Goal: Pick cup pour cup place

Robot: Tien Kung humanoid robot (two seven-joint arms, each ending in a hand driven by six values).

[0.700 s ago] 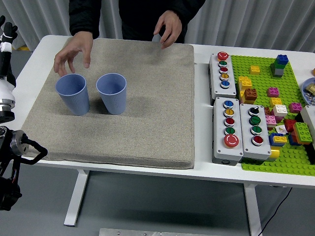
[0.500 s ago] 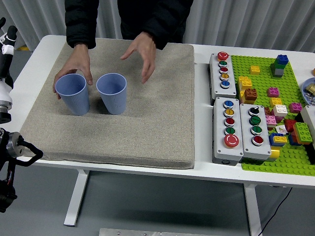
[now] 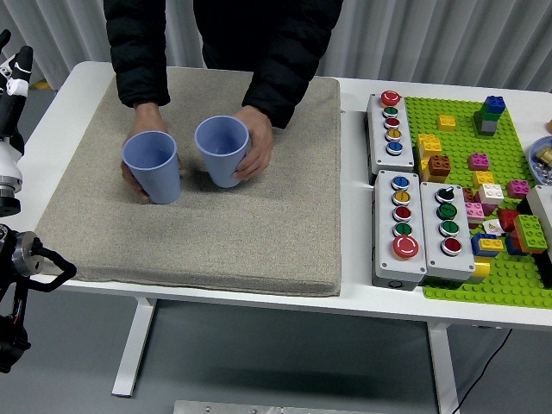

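Two blue ribbed cups stand upright on a grey mat (image 3: 216, 246). A person at the far side grips both of them: one hand (image 3: 131, 175) wraps the left cup (image 3: 153, 166), the other hand (image 3: 257, 142) wraps the right cup (image 3: 222, 149). I cannot see whether either cup has anything inside. My left arm (image 3: 17, 259) rests off the table's left edge, well away from the cups, and its hand is not clearly shown. My right arm is out of view.
Three grey button boxes (image 3: 392, 122) (image 3: 403, 226) (image 3: 448, 228) lie right of the mat. Further right is a green baseplate (image 3: 504, 276) with several coloured bricks. The white table (image 3: 362, 297) shows a bare strip along its near edge.
The person's hands have closed around both cups and slid them to the right, toward the mat's middle. My left arm has barely moved.
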